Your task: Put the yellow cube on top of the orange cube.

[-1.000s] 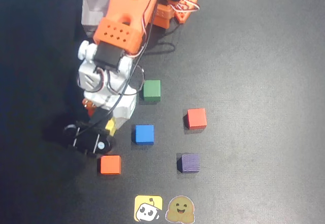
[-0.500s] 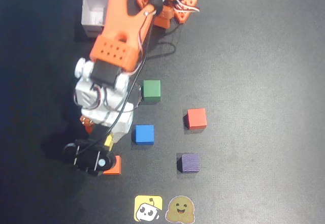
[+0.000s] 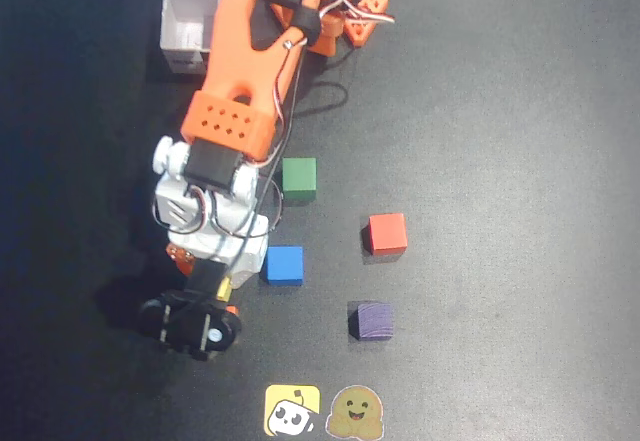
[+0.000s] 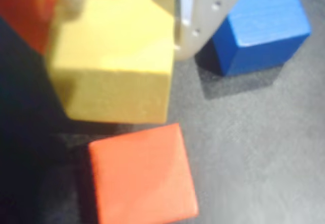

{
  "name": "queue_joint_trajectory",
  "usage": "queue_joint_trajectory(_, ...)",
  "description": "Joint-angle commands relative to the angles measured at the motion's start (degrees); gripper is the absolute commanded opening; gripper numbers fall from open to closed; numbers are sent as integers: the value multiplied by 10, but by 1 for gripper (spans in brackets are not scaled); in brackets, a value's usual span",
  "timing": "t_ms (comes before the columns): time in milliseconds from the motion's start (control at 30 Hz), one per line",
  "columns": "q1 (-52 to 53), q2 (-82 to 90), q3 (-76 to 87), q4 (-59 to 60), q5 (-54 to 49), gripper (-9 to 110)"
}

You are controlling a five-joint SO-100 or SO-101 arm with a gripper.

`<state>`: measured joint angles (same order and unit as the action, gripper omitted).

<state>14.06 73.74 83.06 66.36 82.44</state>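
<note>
In the wrist view my gripper (image 4: 114,46) is shut on the yellow cube (image 4: 117,66), held between an orange finger (image 4: 25,10) on the left and a white finger (image 4: 203,16) on the right. The orange cube (image 4: 142,178) lies on the black mat just below the yellow cube in this view, and their edges overlap; I cannot tell if they touch. In the overhead view the gripper (image 3: 215,293) is at the lower left. Only a sliver of the yellow cube (image 3: 227,286) and a sliver of the orange cube (image 3: 231,309) show under it.
A blue cube (image 3: 283,265) (image 4: 261,26) sits close to the gripper's right. A green cube (image 3: 299,178), a red-orange cube (image 3: 387,233) and a purple cube (image 3: 371,320) lie further right. Two stickers (image 3: 292,411) are at the front edge. A white box (image 3: 188,29) stands at the back left.
</note>
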Motion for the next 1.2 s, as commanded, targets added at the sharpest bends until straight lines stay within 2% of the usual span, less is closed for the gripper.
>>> queue_joint_trajectory(0,-7,1,-43,0,-34,1)
queue_joint_trajectory(267,-10,-18,-68,7,-64,1)
queue_joint_trajectory(1167,-22,-110,-178,21,-61,1)
